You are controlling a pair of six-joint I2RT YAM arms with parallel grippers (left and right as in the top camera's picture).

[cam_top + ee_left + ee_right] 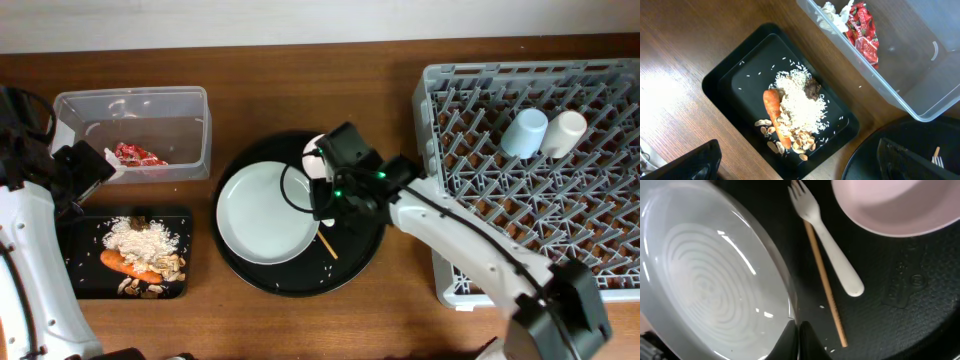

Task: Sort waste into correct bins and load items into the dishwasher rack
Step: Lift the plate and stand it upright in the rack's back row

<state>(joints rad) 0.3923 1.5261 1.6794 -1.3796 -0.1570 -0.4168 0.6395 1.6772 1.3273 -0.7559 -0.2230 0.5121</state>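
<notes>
Overhead, the right arm (450, 225) covers most of the bowl (313, 152) at centre, and the rack (428, 120) runs off the right edge. In the right wrist view the plate (705, 280) is cut by the left and bottom edges, the bowl by the top and right.

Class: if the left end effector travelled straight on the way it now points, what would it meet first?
Most likely the white rice heaped in the shallow black tray, beside the carrot; depth is unclear.
</notes>
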